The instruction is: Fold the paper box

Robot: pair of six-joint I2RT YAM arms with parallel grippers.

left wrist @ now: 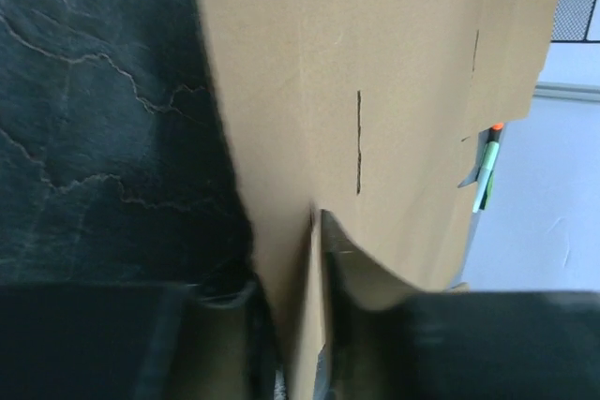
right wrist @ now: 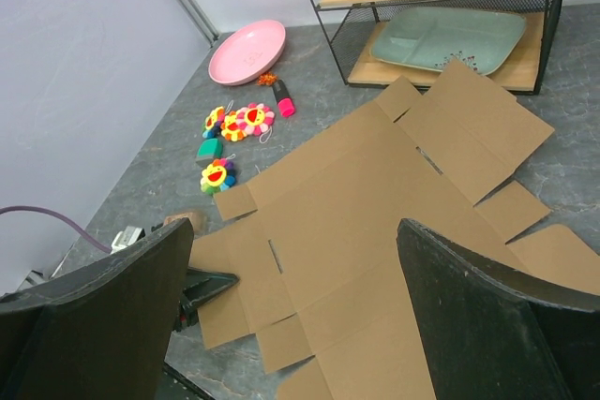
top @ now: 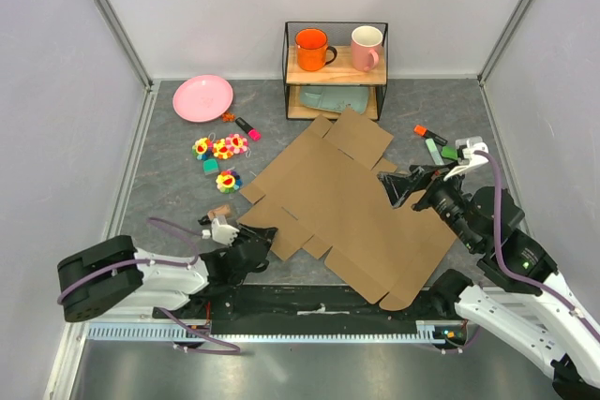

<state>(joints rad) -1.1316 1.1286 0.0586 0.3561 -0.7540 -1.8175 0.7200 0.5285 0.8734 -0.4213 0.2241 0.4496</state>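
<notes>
Top external view shows us the paper box (top: pixel 337 203) lying unfolded and mostly flat in the middle of the worktop (top: pixel 169 175). Its far flaps reach toward the wire shelf (top: pixel 336 72), and its near corner lies close to the arm bases.

The left tool (top: pixel 258 241) sits low at the near-left edge of the sheet. Through the left wrist view, the left tool (left wrist: pixel 291 259) has a flap of the paper box (left wrist: pixel 375 63) between its fingers, and the gap is narrow. We cannot tell whether the pads are truly pinching it or only flanking it.

The right tool (top: pixel 408 185) hangs over the right part of the sheet. Seen from its own camera, the right tool (right wrist: pixel 292 231) stands wide and holds nothing, with the paper box (right wrist: pixel 356 194) spread below it.

We judge this to be the very start of the fold, with no panel raised yet.

- **Slipping:** The bite on the flap looks shallow and near the edge, so a lift could pull the cardboard out of the fingers.
- **Dragging:** Nothing pins the sheet down, so a pull on the flap may slide or swing the whole sheet instead of bending it at a crease.
- **Collisions:** Such a slide could push the sheet into the flower toys (top: pixel 225 149) on the left or against the shelf at the far side.
- **Bad fold:** A grip off the crease line may buckle the flap across its corrugation and spoil the fold.
</notes>
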